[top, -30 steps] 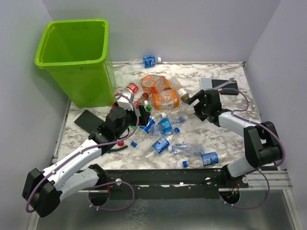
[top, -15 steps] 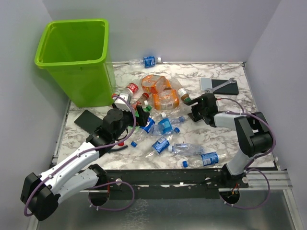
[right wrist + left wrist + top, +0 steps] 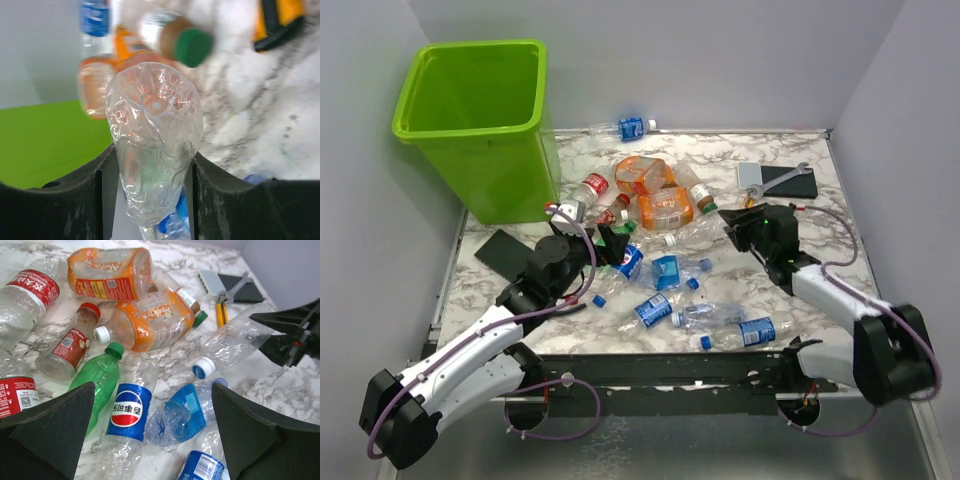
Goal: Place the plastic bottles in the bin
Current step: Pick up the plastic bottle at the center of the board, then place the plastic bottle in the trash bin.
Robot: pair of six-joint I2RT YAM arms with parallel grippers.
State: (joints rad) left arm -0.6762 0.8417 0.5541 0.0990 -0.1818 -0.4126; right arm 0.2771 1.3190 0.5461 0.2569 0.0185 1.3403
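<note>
Several plastic bottles lie across the marble table: two orange ones (image 3: 655,190), a Pepsi-labelled one (image 3: 125,412), a green one (image 3: 100,377) and a crushed blue-labelled one (image 3: 182,412). My left gripper (image 3: 150,430) hangs open over the Pepsi and blue bottles, touching neither. My right gripper (image 3: 740,226) is shut on the base of a clear bottle (image 3: 155,130), whose white cap (image 3: 204,368) points toward the pile. The lime-green bin (image 3: 505,170) stands at the far left, about a hand's width beyond the left gripper (image 3: 612,246).
A flat black pad (image 3: 503,250) lies left of the left arm. A second pad with a wrench and yellow-handled pliers (image 3: 785,178) sits at the back right. One blue-labelled bottle (image 3: 625,127) lies against the back wall. Grey walls enclose the table.
My right gripper has shut on the clear bottle and lifted it a little. The left arm has barely moved, staying open.
</note>
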